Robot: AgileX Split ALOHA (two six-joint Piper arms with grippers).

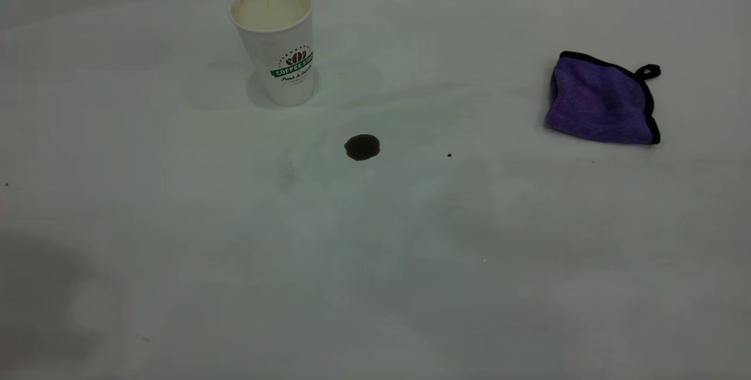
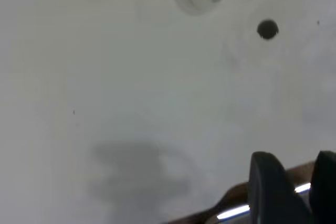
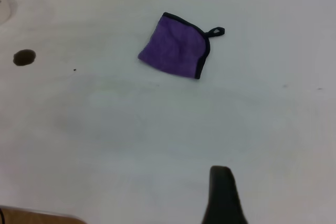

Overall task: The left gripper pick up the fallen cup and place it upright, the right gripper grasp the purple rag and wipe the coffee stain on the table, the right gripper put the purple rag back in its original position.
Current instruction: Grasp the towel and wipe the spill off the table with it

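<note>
Two steps are waiting: the cup is already standing upright while the coffee stain is sitting between it and the purple rag, with the left gripper closing and the right one open.

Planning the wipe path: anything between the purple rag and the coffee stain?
Only a tiny black speck between purple rag and coffee stain; otherwise bare table, exterior view.
</note>
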